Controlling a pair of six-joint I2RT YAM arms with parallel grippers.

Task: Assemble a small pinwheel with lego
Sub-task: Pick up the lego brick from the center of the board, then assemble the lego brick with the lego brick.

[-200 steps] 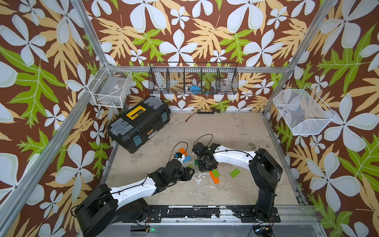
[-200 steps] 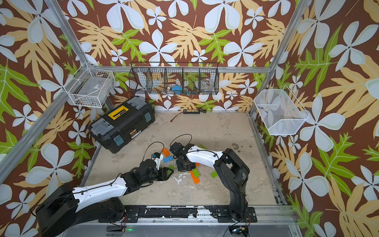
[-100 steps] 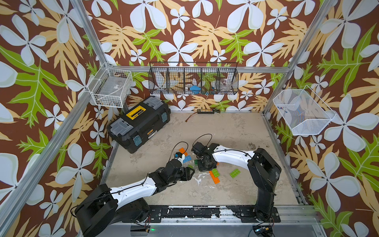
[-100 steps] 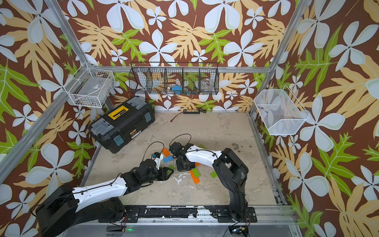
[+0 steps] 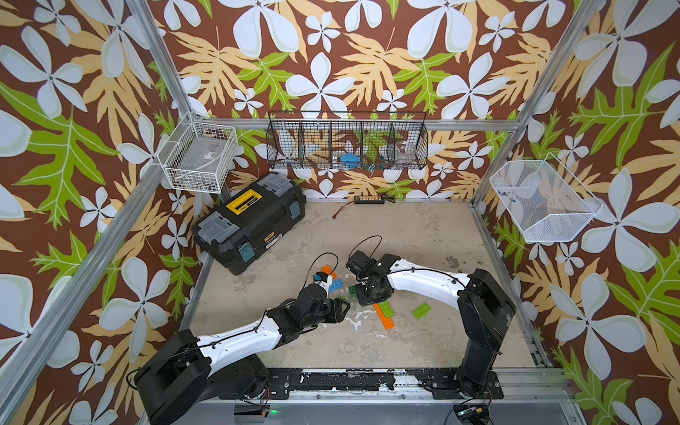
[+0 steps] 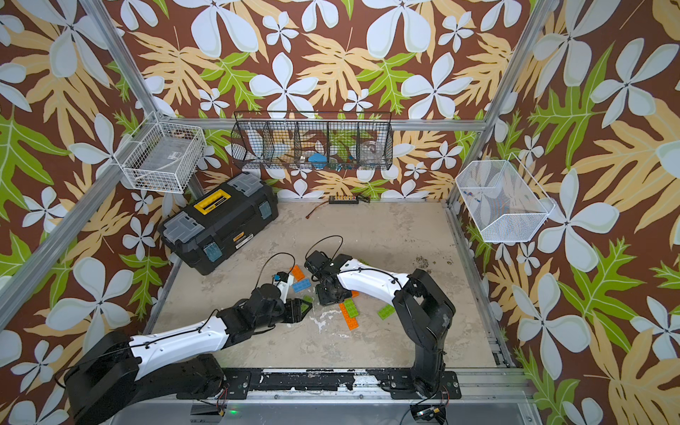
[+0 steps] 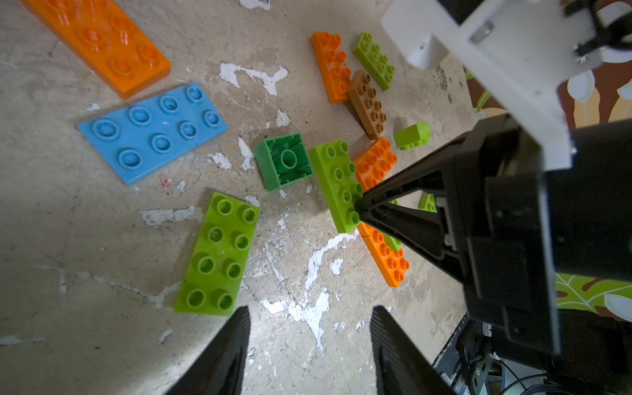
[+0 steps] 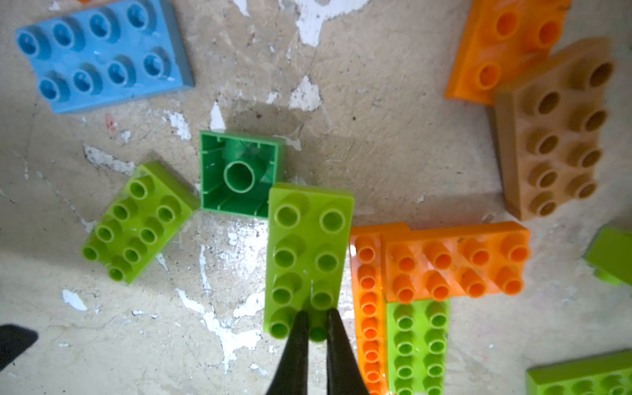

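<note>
Loose lego lies on the floor between my arms. In the right wrist view my right gripper (image 8: pixel 316 325) is shut on an end stud of a lime green brick (image 8: pixel 307 246). That brick's far end touches an upside-down dark green square (image 8: pixel 239 174). Beside it lie joined orange bricks (image 8: pixel 455 263), a tan brick (image 8: pixel 554 136), a blue brick (image 8: pixel 102 54) and another lime brick (image 8: pixel 136 222). My left gripper (image 7: pixel 309 313) hangs open over bare floor, holding nothing, close to that other lime brick (image 7: pixel 219 253). In both top views the grippers (image 5: pixel 342 307) (image 6: pixel 323 298) face each other.
A black toolbox (image 5: pixel 254 224) stands at the back left of the floor. Wire baskets (image 5: pixel 346 143) hang on the walls. An orange and a lime brick (image 5: pixel 421 310) lie right of the right gripper. A long orange brick (image 7: pixel 99 37) lies beyond the blue one.
My right gripper's jaws have closed the last bit onto the lime green brick's stud. The left arm has not moved.
</note>
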